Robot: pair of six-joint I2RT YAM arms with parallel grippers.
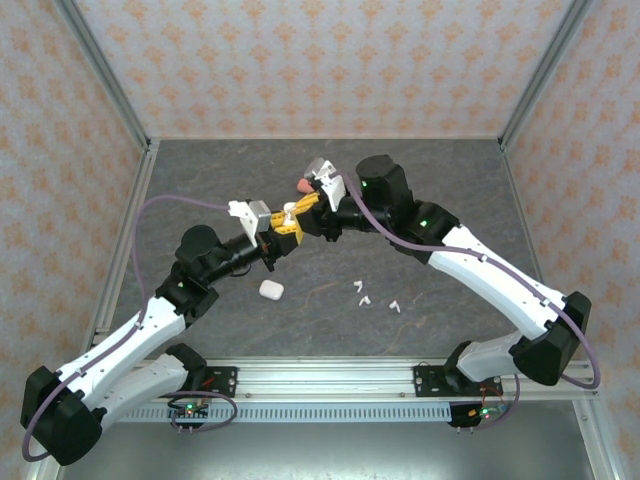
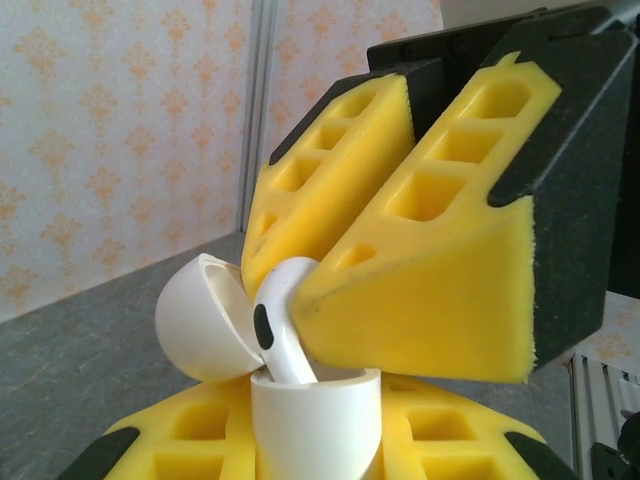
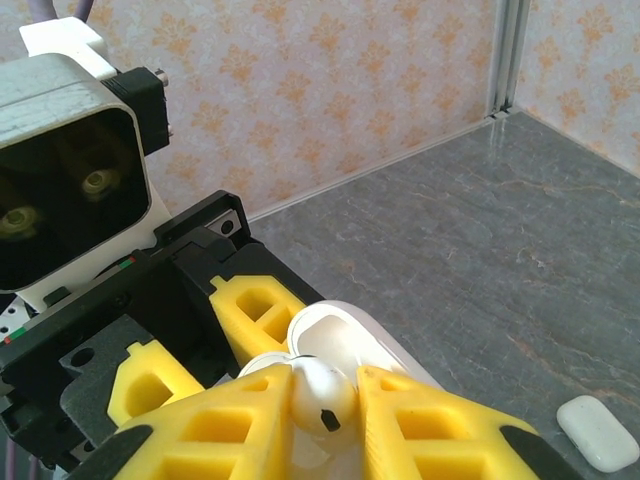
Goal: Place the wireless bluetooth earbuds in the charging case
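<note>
Patterned wallpaper walls enclose a grey stone-look tabletop (image 1: pixel 450 180); above it the left end effector (image 1: pixel 282 228) is clamped tight on the charging case (image 2: pixel 315 420), holding it upright with the lid (image 2: pixel 200 320) tipped back so its mouth faces up; the right end effector (image 3: pixel 323 418), nearly closed, pinches a white earbud (image 2: pixel 280 320) by its head, stem entering the case, probably for a straight push down; spare earbuds (image 1: pixel 362 291) and a closed case (image 1: pixel 271 290) lie on the tabletop.

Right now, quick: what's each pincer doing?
Left pincer: shut on the open rounded white plastic charging case.
Right pincer: shut on a small white stemmed plastic earbud, stem dipping into the case.
</note>
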